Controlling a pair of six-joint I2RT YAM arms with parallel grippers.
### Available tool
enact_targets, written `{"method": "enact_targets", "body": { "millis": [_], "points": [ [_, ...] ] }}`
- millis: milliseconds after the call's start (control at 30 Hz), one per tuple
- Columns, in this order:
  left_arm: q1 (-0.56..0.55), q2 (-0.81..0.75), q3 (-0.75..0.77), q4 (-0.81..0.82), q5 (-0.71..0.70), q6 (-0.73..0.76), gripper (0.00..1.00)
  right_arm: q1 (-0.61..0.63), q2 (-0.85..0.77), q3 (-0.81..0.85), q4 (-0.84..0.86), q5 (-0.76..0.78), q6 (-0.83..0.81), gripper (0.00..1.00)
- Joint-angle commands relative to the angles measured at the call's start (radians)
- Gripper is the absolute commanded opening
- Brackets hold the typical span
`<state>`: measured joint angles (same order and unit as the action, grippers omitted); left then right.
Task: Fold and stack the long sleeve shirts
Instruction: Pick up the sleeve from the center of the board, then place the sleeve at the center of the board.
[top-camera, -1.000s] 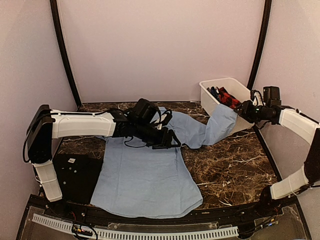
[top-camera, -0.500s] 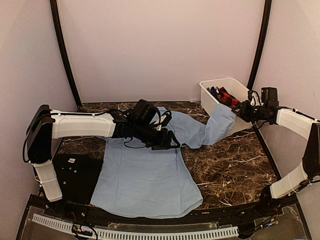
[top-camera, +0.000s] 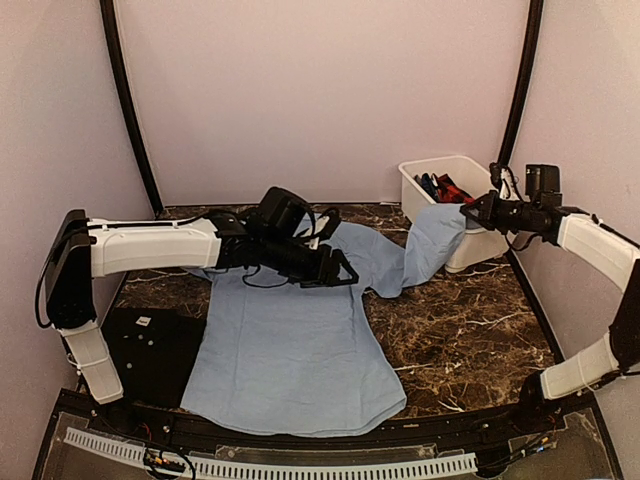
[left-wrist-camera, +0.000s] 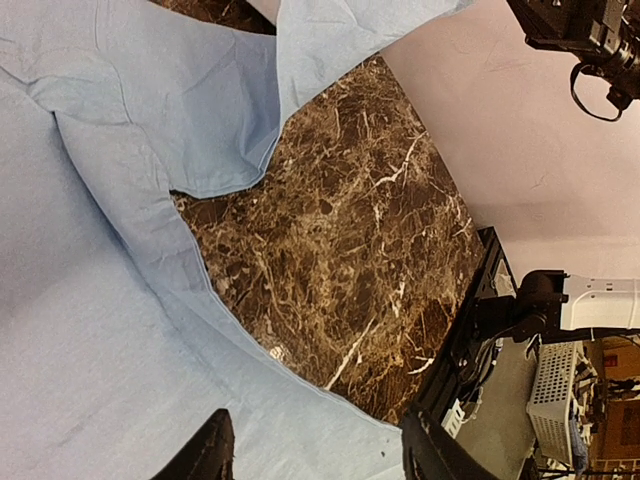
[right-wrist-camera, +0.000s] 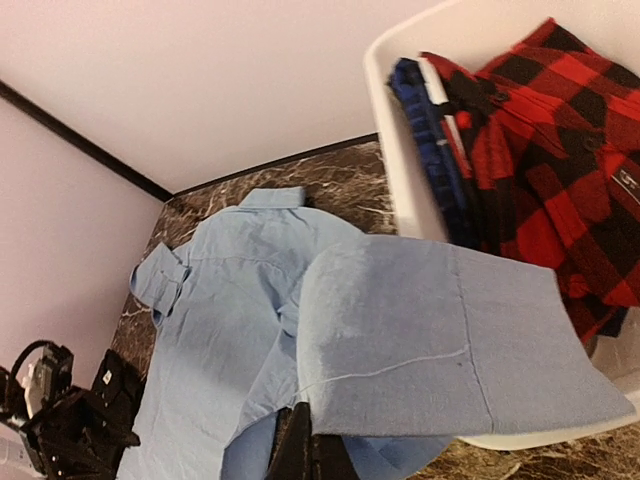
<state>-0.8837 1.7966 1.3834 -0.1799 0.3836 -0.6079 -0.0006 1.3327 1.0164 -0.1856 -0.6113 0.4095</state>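
The light-blue long sleeve shirt (top-camera: 290, 350) lies spread out on the marble table. Its right sleeve (top-camera: 435, 235) rises toward the white bin (top-camera: 412, 190). My right gripper (top-camera: 469, 212) is shut on the end of that sleeve. In the right wrist view the sleeve (right-wrist-camera: 440, 350) drapes over the closed jaws of the right gripper (right-wrist-camera: 312, 452). My left gripper (top-camera: 335, 271) hovers open over the shirt beside the armpit. In the left wrist view the left gripper (left-wrist-camera: 320, 458) has blue cloth (left-wrist-camera: 90, 330) below it and nothing between its fingers.
The bin holds a red-black checked shirt (right-wrist-camera: 540, 170) and a dark blue one (right-wrist-camera: 430, 120). A flat black mat (top-camera: 155, 350) lies at the front left beside the shirt. Bare marble (top-camera: 460, 330) shows to the right of the shirt body.
My right gripper has shut on the sleeve end and lifted it up and to the left, by the bin's near wall. The left arm has shifted slightly back.
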Motion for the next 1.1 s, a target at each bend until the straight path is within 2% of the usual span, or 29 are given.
{"method": "enact_targets", "body": {
  "millis": [0,133,367,467,567,733,767,900,1067],
  "points": [
    [0.007,-0.066,0.061,-0.036,-0.011,0.091,0.56,0.088,-0.061,0.024,0.011,-0.084,-0.085,0.0],
    [0.016,-0.074,0.084,-0.053,-0.006,0.132,0.57,0.19,-0.096,-0.017,0.042,-0.126,-0.095,0.0],
    [0.072,-0.132,0.088,-0.098,0.004,0.223,0.64,0.439,-0.121,-0.095,0.042,-0.1,-0.137,0.0],
    [0.101,-0.166,0.058,-0.116,0.01,0.252,0.64,0.578,-0.095,-0.159,0.062,-0.048,-0.121,0.0],
    [0.125,-0.193,0.001,-0.122,0.022,0.258,0.65,0.724,-0.046,-0.234,0.071,0.074,-0.102,0.0],
    [0.127,-0.172,-0.062,-0.12,0.099,0.25,0.65,0.839,0.021,-0.385,0.119,0.2,-0.026,0.0],
    [0.126,-0.156,-0.074,-0.116,0.119,0.25,0.65,0.852,0.026,-0.396,0.107,0.237,-0.015,0.03],
    [0.113,-0.087,-0.076,-0.116,0.13,0.264,0.67,0.866,-0.012,-0.414,0.061,0.373,0.028,0.31],
    [0.077,0.005,-0.052,-0.105,0.116,0.27,0.67,0.866,-0.121,-0.426,0.025,0.497,0.083,0.41]
  ]
}}
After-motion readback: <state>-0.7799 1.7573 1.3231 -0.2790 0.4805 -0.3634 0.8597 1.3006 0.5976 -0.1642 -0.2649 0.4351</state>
